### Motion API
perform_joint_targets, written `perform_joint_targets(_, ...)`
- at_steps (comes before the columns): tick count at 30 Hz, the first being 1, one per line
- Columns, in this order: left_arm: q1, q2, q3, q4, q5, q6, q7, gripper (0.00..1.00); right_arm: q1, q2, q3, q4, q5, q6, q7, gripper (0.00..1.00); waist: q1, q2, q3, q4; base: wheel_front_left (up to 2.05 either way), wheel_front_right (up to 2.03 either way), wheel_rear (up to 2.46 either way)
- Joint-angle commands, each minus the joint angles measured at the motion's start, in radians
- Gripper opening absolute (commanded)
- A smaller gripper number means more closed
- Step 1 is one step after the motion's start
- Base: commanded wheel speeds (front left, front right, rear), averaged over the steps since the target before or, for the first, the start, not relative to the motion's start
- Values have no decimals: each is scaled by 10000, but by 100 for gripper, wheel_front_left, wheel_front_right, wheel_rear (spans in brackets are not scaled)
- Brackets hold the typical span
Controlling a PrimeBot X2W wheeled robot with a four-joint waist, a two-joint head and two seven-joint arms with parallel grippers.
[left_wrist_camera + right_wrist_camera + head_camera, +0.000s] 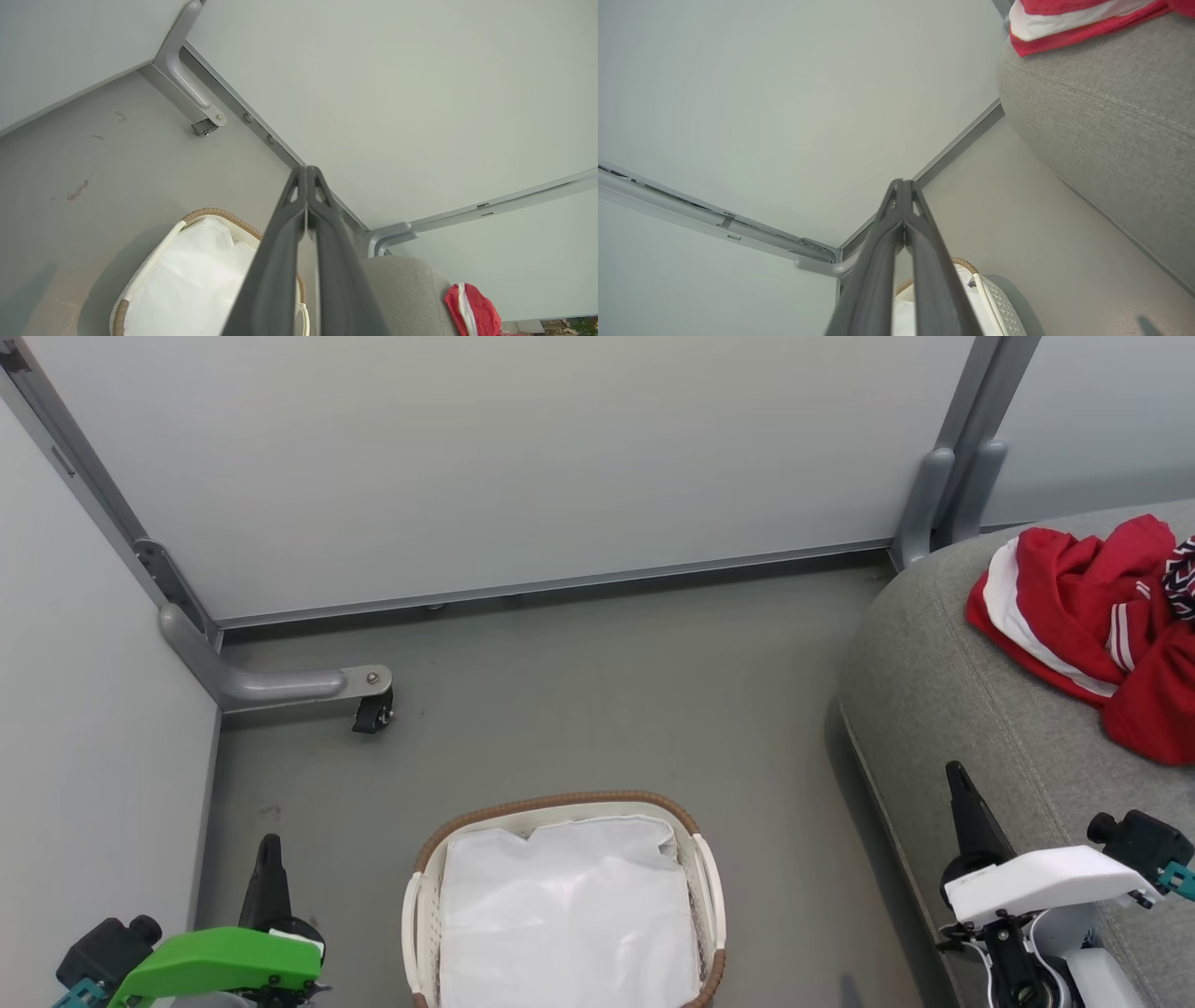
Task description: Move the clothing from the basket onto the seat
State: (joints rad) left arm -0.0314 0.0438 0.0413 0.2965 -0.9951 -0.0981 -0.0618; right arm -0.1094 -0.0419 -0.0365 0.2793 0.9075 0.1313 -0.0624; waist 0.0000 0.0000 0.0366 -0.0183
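Head view: red clothing (1092, 616) lies heaped on the grey seat (943, 709), its dark patterned edge perhaps another garment. The basket (560, 800) on the floor (607, 691) holds a white liner (569, 915). Left gripper (271, 845) and right gripper (954, 775) sit closed, empty.

Red clothing (1088, 616) (white-striped), grey seat (971, 728), white brown-rimmed basket (425, 933).
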Motion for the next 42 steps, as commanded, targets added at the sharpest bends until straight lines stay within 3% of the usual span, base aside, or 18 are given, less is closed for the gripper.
perform_joint_targets(1,-277,57,83,-145,-276,-78,68,0,-63,-64,-67,-157,338,-3,78,0,0,0,-6,4,0,0,0)
perform_joint_targets(42,-647,83,493,-389,-3945,-240,1141,0,-14,-93,-520,-296,4513,-6,1138,0,0,0,-184,101,0,0,0)
